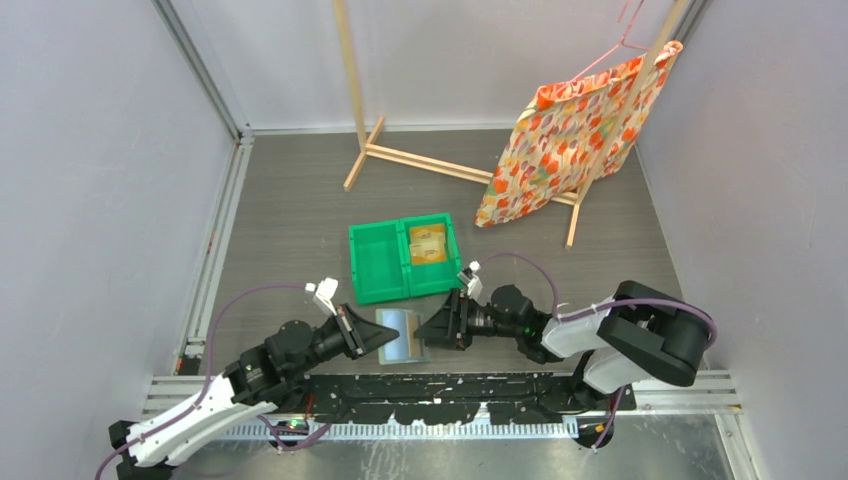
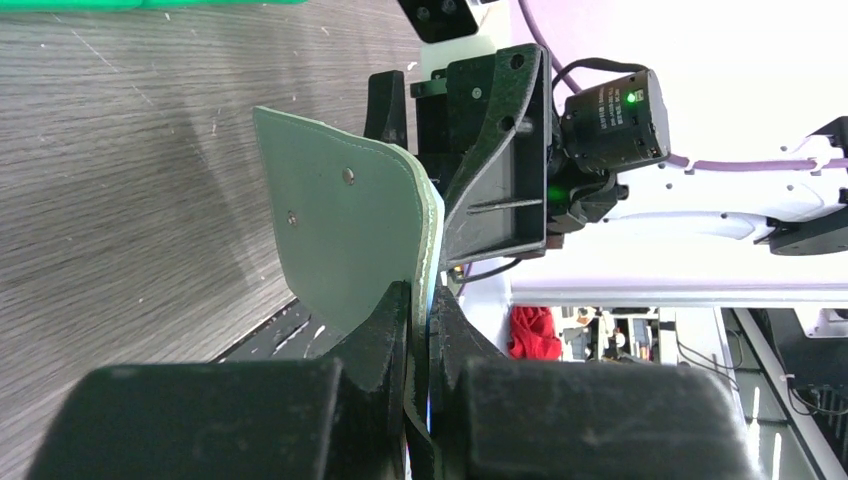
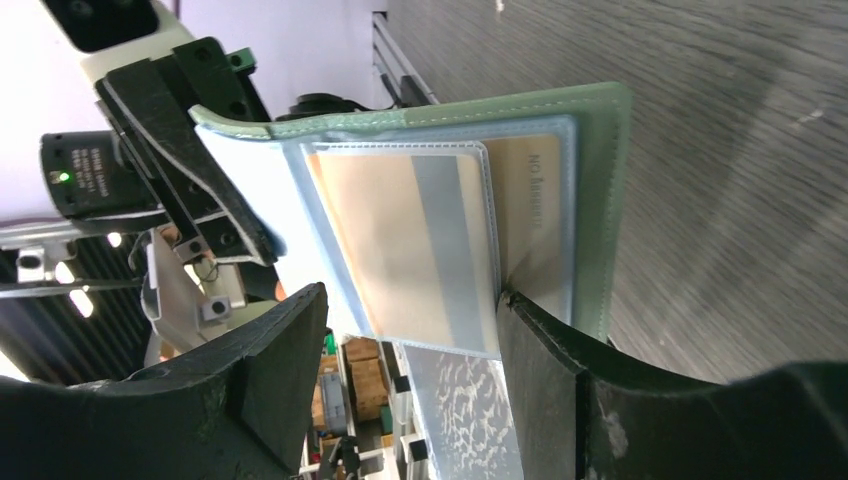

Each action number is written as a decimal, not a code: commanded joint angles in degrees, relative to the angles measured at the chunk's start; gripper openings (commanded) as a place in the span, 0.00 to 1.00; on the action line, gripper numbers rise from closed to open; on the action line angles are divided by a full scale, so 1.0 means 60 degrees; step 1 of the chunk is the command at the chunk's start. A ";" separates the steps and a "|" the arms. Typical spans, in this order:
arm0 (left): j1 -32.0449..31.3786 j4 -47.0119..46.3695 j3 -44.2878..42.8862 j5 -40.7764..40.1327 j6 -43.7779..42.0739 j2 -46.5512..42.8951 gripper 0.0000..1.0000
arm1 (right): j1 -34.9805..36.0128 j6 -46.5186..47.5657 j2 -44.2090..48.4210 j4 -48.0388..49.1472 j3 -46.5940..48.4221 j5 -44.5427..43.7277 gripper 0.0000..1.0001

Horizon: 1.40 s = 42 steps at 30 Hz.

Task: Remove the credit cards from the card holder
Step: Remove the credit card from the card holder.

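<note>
My left gripper point(image 1: 372, 337) is shut on one flap of the open card holder point(image 1: 402, 335) and holds it up near the table's front edge; its grey-green outside point(image 2: 340, 240) fills the left wrist view. My right gripper point(image 1: 432, 330) is open, its fingers either side of the holder's other end. The right wrist view shows the pale blue-grey inside point(image 3: 300, 200) with tan credit cards point(image 3: 400, 240) sitting in its clear slots. One right fingertip point(image 3: 540, 340) rests against the edge of a clear slot. More tan cards point(image 1: 427, 244) lie in the green bin.
The green two-compartment bin point(image 1: 378, 262) sits just beyond both grippers. A wooden rack point(image 1: 420, 160) with an orange floral bag point(image 1: 570, 140) stands at the back. A metal rail point(image 1: 450, 390) runs along the near edge.
</note>
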<state>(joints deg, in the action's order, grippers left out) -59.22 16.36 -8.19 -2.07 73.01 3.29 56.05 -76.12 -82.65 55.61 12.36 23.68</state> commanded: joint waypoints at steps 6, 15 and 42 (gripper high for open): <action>0.0026 -0.0136 -0.0211 0.0037 -0.0135 -0.0355 0.00 | 0.0044 -0.0346 0.1452 0.1506 -0.0250 0.0481 0.67; 0.0039 -0.0422 -0.0017 0.0065 -0.0084 -0.0208 0.01 | 0.0102 -0.0140 0.2528 0.0995 0.0264 0.1107 0.67; 0.0029 -0.1039 0.1232 0.0446 0.0169 0.0327 0.01 | 0.0807 -0.0085 -0.2576 0.4150 0.0491 0.0910 0.67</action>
<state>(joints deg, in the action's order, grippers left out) -59.11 7.70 -2.11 0.03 74.35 6.50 60.53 -75.59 -91.68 68.75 14.90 29.45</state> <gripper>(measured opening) 0.056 0.669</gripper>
